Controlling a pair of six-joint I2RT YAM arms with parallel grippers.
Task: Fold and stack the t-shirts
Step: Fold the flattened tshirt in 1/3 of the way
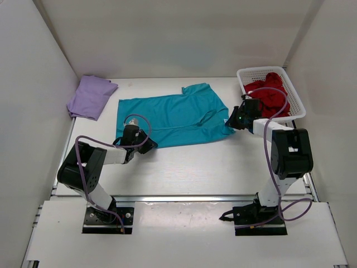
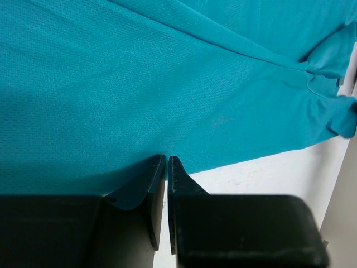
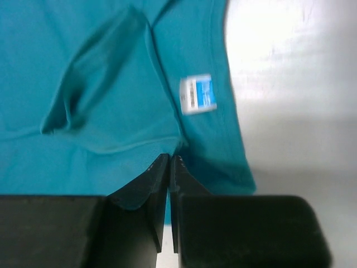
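Plain teal t-shirt [image 1: 173, 114], lavender t-shirt [image 1: 90, 96], dark red t-shirt [image 1: 273, 95], white basket [image 1: 262, 70].

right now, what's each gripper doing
left gripper: closed, pinching an edge of the teal t-shirt
right gripper: closed, pinching the teal t-shirt's edge too

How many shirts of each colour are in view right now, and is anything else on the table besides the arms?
purple shirt: 1
teal shirt: 1
red shirt: 1
white basket: 1
Total: 4
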